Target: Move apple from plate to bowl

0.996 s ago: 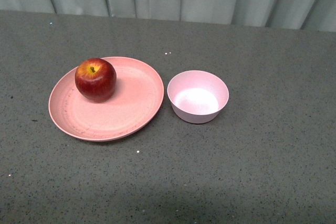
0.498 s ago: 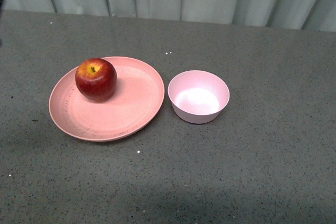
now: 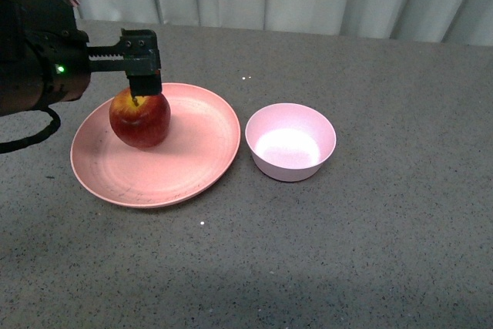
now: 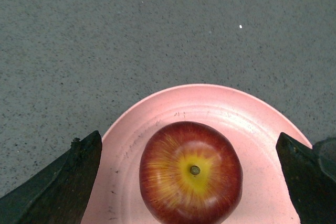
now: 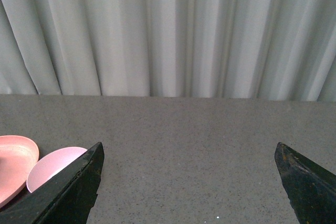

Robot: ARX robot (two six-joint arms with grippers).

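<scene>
The left arm (image 3: pixel 35 67) is a bulky dark housing, black shading to brown, with a small green light (image 3: pixel 60 69) glowing on its side and a black cable (image 3: pixel 31 136) looping below it. A black toothed rail (image 3: pixel 104 53) runs out to the blocky black left gripper (image 3: pixel 144 76). In the wrist views the fingers (image 4: pixel 58 187) of the left gripper and of the right gripper (image 5: pixel 189 148) show as matte black wedges with blunt tips.

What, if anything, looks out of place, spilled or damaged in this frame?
Nothing stands out. The apple sits stem-up on the plate, the bowl stands upright and empty beside it, and the left gripper is open over the apple. Only faint dark scuffs mark the plate.
</scene>
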